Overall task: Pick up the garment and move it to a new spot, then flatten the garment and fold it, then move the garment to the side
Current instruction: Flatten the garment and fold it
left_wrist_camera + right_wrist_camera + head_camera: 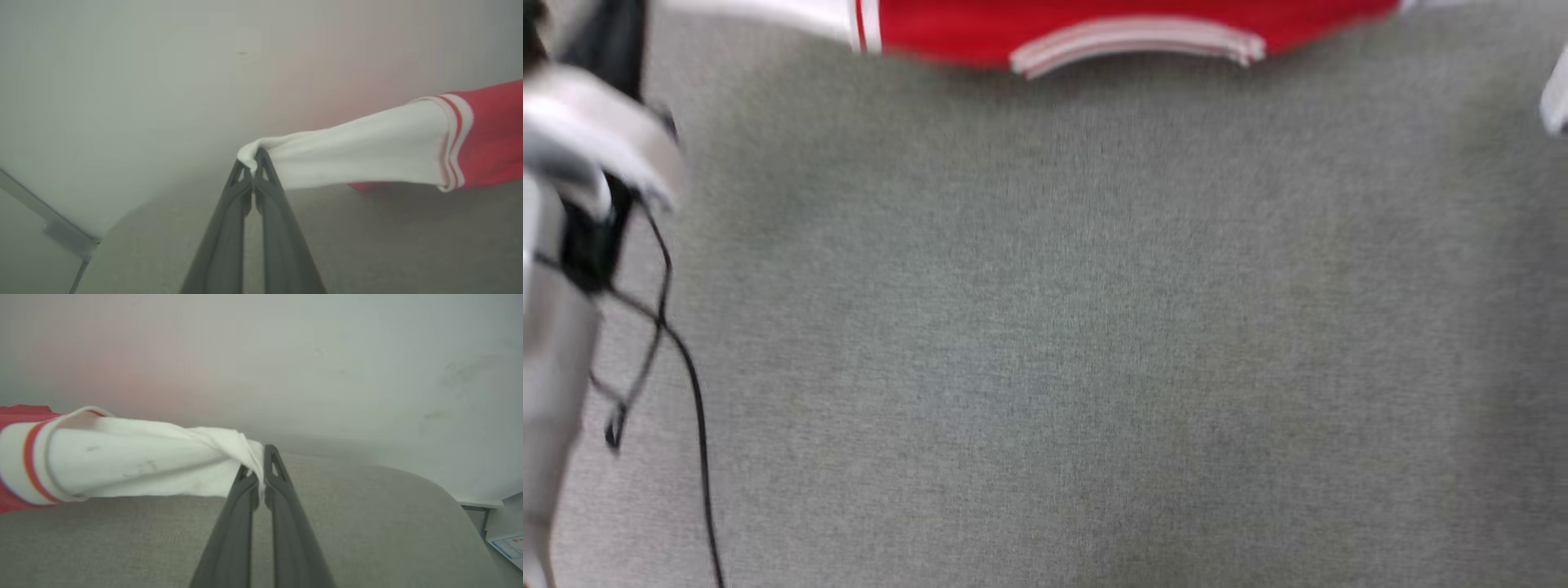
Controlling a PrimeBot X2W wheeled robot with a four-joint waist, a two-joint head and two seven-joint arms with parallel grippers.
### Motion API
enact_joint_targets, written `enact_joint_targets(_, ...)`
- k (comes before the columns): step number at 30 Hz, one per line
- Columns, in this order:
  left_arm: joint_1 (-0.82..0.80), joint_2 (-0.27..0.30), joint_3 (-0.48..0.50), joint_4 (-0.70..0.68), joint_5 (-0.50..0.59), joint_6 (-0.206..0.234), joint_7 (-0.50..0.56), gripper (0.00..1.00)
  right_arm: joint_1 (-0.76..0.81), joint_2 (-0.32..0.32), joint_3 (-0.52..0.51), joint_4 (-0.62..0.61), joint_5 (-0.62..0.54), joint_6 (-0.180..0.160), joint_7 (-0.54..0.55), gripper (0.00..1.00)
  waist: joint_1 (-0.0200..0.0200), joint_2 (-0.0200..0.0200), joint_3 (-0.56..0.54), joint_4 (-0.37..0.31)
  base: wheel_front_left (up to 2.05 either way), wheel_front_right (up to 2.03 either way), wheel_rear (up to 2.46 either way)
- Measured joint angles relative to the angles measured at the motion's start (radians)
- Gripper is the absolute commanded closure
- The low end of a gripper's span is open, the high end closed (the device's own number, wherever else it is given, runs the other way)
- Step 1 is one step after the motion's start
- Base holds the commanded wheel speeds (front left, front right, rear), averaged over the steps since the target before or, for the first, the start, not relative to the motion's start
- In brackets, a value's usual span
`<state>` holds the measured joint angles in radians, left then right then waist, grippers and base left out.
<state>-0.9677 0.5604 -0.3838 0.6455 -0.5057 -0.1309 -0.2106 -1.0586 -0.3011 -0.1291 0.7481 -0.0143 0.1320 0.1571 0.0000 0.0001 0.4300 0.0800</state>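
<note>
The left gripper [254, 161] is clamped on the tip of one sleeve [359, 155] and the right gripper [261, 459] on the tip of the other sleeve [135, 461]; each pair of jaws is pressed together with only a thin fold of white cloth between them. The garment [980, 28] hangs stretched between the two over the far part of the surface [1045, 343], with both sleeves lifted clear of it. Whether the red body touches down cannot be told. Its long axis runs sleeve to sleeve, across the robot from left to right, and the curved striped band, likely the collar [1135, 41], faces the near edge. So small a bite could slip out if the arms pull further apart, dropping one side in a heap. Uneven lowering would lay the garment skewed, and slack would let the body bunch under itself.
</note>
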Motion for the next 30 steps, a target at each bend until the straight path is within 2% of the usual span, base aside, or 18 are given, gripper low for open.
enact_joint_targets(6, 0.212, 0.014, -0.012, -0.057, -0.056, 0.004, 0.081, 1.00, 0.176, -0.042, 0.046, 0.014, 0.100, 0.000, 0.070, 1.00, -0.0002, 0.0000, -0.095, -0.001, 0.00, 0.00, 0.00)
enact_joint_targets(12, 0.409, 0.036, -0.032, -0.156, -0.099, 0.029, 0.174, 1.00, 0.351, -0.074, 0.058, -0.003, 0.212, 0.001, 0.151, 1.00, -0.0003, 0.0000, -0.187, 0.001, 0.00, 0.00, 0.00)
enact_joint_targets(19, 0.625, 0.069, -0.053, -0.319, -0.149, 0.092, 0.292, 1.00, 0.572, -0.103, 0.057, -0.053, 0.340, 0.001, 0.251, 1.00, -0.0004, 0.0000, -0.294, 0.000, 0.00, 0.00, 0.00)
enact_joint_targets(24, 0.786, 0.100, -0.044, -0.438, -0.204, 0.141, 0.350, 1.00, 0.714, -0.125, 0.055, -0.132, 0.419, 0.001, 0.314, 1.00, -0.0004, 0.0000, -0.358, -0.007, 0.00, 0.00, 0.00)
enact_joint_targets(30, 0.963, 0.150, -0.032, -0.555, -0.254, 0.196, 0.398, 1.00, 0.891, -0.140, 0.038, -0.265, 0.524, 0.001, 0.451, 1.00, -0.0004, 0.0000, -0.424, -0.009, 0.00, 0.00, 0.00)
